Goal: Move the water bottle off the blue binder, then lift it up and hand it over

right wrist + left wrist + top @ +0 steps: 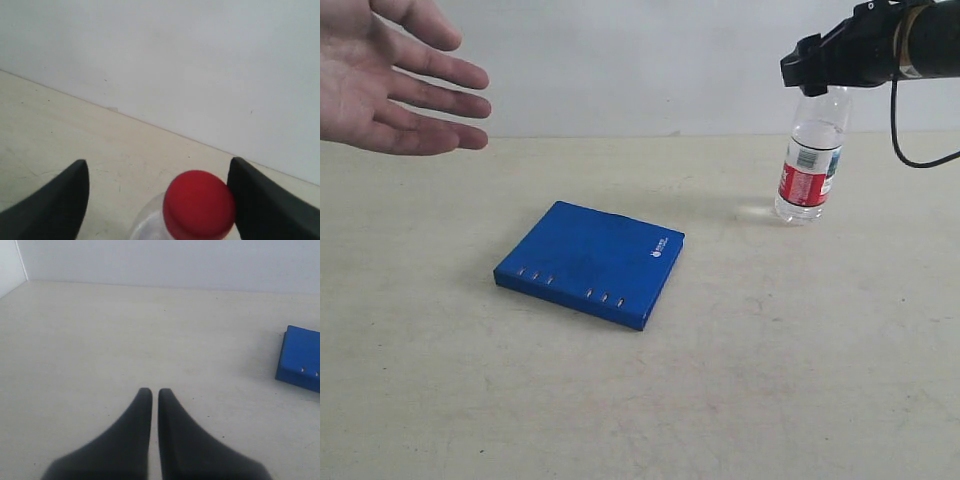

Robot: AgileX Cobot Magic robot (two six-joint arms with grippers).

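Water bottle (810, 165) — how far along are we?

— Our right gripper (159, 170) hangs spread wide around its red cap (199, 202), gripping nothing. It stands upright on the table (800, 380), well apart from the blue binder (590, 262). Step one looks done. Lifting and handing over to the person's hand (380, 80), held open, remain. Our left gripper (155, 392) sits closed.

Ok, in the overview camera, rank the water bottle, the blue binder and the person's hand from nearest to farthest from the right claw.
1. Water bottle: directly beneath the right claw, cap between its open jaws.
2. Blue binder: flat on the table, left of the middle.
3. Person's hand: raised, far upper left.
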